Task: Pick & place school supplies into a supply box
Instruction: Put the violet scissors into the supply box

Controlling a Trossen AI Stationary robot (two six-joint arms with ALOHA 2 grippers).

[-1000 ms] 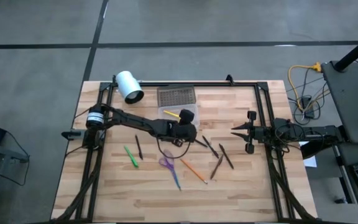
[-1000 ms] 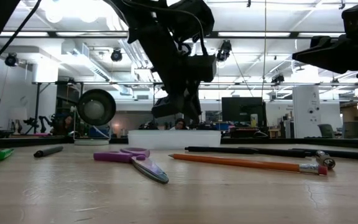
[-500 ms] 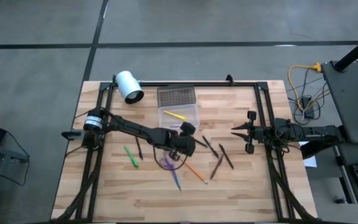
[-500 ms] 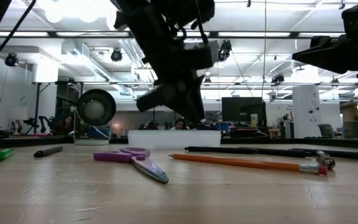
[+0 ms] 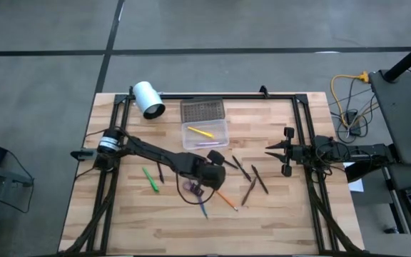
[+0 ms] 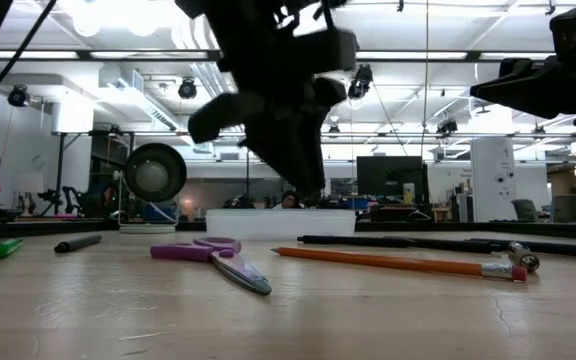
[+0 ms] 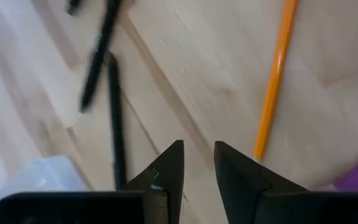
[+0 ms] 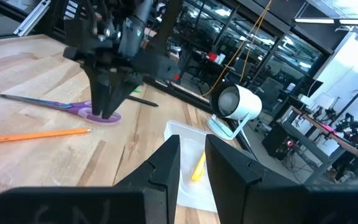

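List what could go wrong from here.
1. The left gripper hangs over crowded supplies: the orange pencil lies right by the scissors, so a grab may nudge or catch both.
2. Its fingers stand only narrowly apart, so they may push the pencil rather than straddle it.

Around your pale wooden plank worktop point(image 5: 277, 214): grey concrete floor point(image 5: 227, 28) crossed by dark seams; yellow cable point(image 5: 348, 89) coiled beside it; bright ceiling strip lights point(image 6: 438, 55); a white pillar point(image 6: 493, 175) beyond.
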